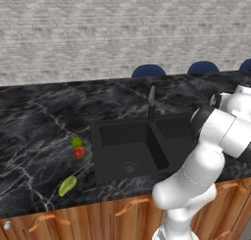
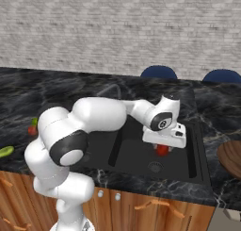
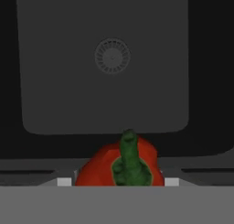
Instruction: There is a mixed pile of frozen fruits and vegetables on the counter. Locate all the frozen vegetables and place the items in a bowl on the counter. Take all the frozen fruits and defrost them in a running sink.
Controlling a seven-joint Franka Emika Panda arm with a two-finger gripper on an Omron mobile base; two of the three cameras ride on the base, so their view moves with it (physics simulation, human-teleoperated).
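My gripper (image 2: 163, 148) hangs over the right basin of the black sink (image 2: 141, 154) and is shut on the chunky red piece (image 2: 163, 150). In the hand view the red chunk (image 3: 114, 168), with its green stem, sits between the jaws, and the basin's round drain (image 3: 112, 56) lies beyond it. On the counter (image 1: 39, 116) left of the sink (image 1: 130, 146) lie the green ball (image 1: 77, 142), the red-orange ball (image 1: 80, 153) touching it, and the yellow-green oblong (image 1: 67, 185) nearer the front edge.
A brown wooden bowl (image 2: 230, 157) stands on the counter right of the sink. The slim dark faucet (image 1: 151, 104) rises behind the divider between the basins. Blue chair backs (image 1: 148, 70) show beyond the counter. My own arm (image 1: 206, 151) hides the right basin in the left base view.
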